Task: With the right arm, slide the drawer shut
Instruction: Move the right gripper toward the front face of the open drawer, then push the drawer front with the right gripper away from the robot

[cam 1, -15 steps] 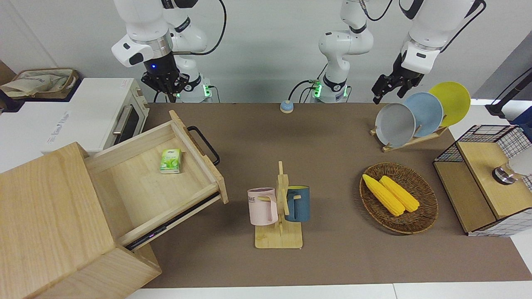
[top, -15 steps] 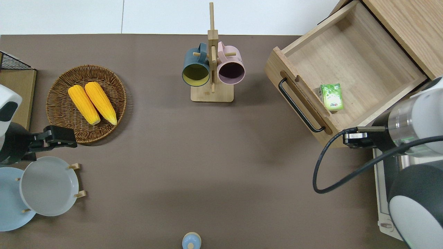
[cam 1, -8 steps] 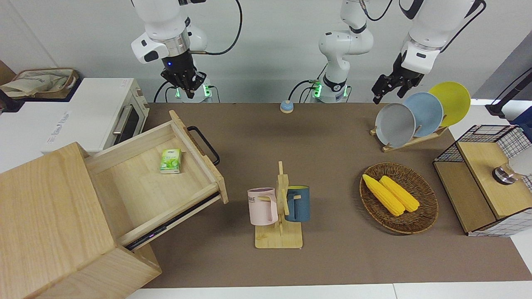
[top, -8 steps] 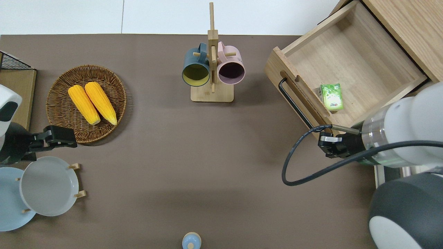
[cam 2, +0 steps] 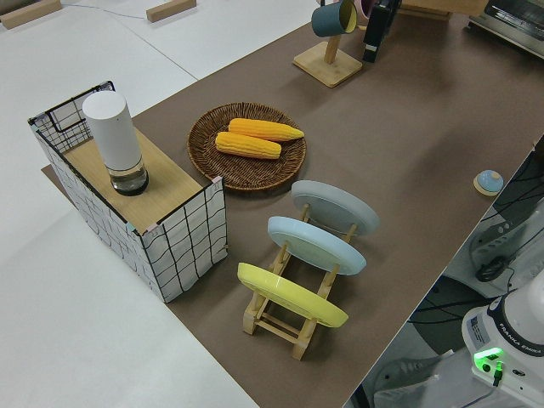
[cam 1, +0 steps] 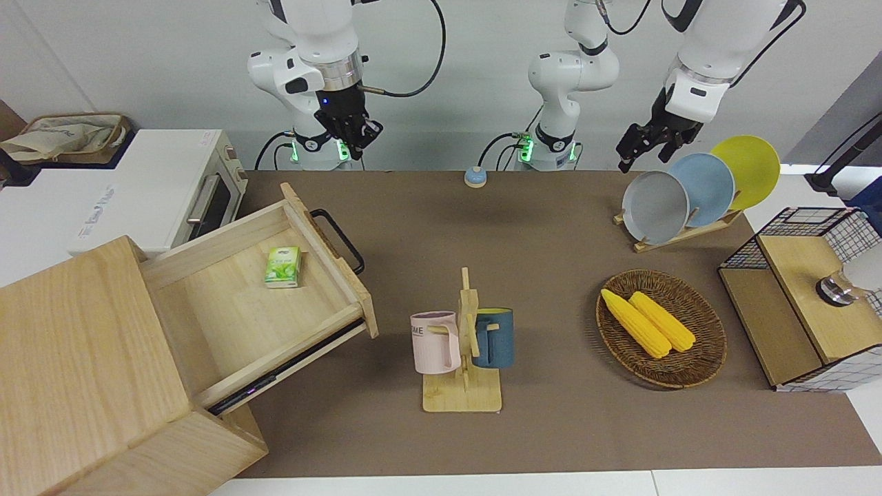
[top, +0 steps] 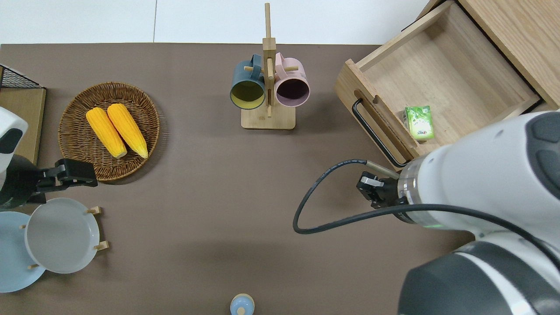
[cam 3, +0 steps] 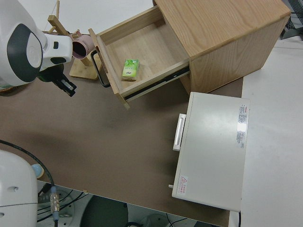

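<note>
Standing wide open at the right arm's end of the tabletop (cam 1: 551, 227), the big pale-wood box (cam 1: 83, 358) has its drawer (top: 442, 83) pulled well out, set on a diagonal across the brown mat. The white toaster oven (cam 1: 148, 189) sits beside the box, nearer to the robots.

The drawer's front panel (top: 378, 127) runs slantwise, and its long axis is the line that matters: the travel back into the box is square to that panel, away from the robots and toward the right arm's end. A small green carton (top: 419, 122) lies on the drawer floor close against the inside of that panel.

The right arm (top: 481, 183) reaches out over bare mat, and its hand (top: 372, 191) hangs over the tabletop just clear of the nearer end of the black loop handle (top: 377, 133), touching neither it nor the panel. From that hand the panel lies up-table and toward the box, so I would judge the push must go obliquely, along the slide rails rather than straight out. Its fingers are together.

The right arm is plainly the nearer one. The left arm is parked; its hand (top: 72, 172) looks open and empty.
</note>
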Robot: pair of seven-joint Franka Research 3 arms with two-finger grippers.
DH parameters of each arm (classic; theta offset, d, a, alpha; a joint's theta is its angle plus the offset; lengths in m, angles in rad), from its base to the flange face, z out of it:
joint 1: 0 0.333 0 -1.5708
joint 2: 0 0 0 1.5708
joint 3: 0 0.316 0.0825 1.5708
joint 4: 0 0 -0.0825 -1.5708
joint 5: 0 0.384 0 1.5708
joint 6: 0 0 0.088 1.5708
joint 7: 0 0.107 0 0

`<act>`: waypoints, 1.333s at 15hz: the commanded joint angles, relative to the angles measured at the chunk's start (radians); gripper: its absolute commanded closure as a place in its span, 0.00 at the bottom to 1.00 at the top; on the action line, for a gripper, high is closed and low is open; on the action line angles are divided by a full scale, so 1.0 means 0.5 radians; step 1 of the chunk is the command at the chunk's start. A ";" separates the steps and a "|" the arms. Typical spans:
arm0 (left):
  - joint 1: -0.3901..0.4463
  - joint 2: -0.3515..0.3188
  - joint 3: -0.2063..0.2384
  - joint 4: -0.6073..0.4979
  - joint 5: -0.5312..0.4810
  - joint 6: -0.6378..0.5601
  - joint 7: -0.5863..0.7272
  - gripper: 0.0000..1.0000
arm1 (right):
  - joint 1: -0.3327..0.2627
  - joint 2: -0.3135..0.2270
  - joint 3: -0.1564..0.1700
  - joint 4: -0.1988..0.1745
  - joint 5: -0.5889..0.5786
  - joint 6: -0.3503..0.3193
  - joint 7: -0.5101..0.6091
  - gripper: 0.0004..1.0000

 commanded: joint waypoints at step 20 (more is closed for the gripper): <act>-0.002 -0.017 0.009 0.007 -0.002 -0.034 0.018 0.01 | 0.103 0.309 -0.009 -0.376 -0.235 0.899 0.541 1.00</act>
